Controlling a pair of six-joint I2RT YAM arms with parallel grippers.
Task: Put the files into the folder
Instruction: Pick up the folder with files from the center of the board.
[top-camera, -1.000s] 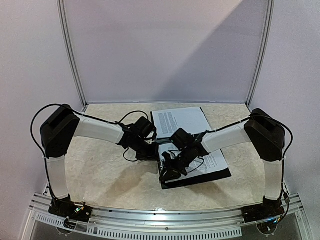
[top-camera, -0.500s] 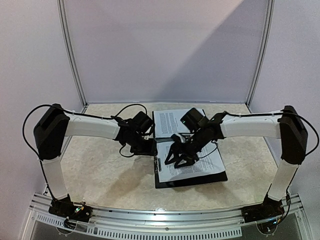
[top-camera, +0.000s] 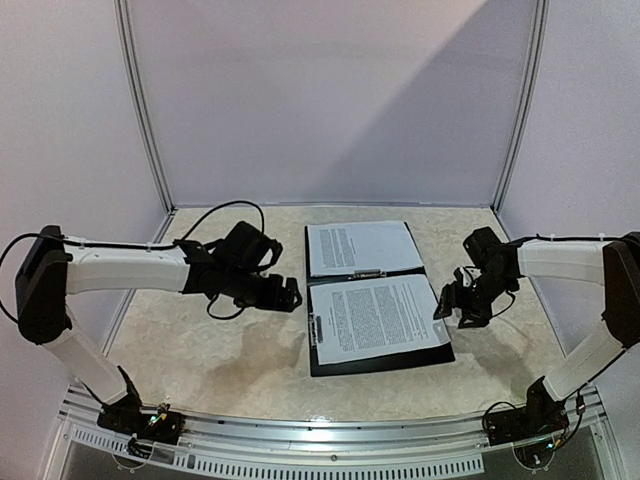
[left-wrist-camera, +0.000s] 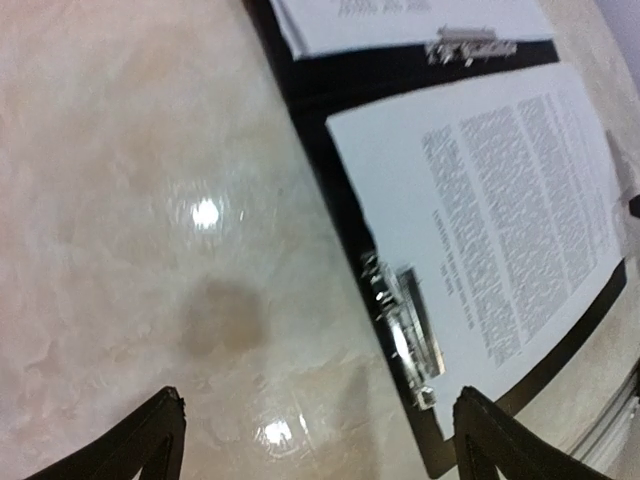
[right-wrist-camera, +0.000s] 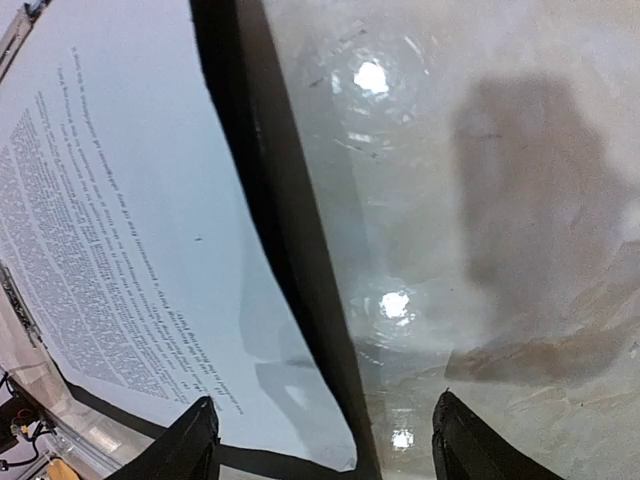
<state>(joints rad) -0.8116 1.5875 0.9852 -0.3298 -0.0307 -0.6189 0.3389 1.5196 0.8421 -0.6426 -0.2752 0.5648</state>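
Where the worktop shows from above, the folder lies open and flat at its middle, with the files on both halves. My left gripper hangs just off the folder's left edge and my right gripper just off its right edge; neither touches it.

Left wrist: my fingers stand wide apart over bare worktop, nothing between them. A metal clip sits at the printed sheet's edge.

Right wrist: fingers spread and empty, above the folder's black border and a sheet corner.
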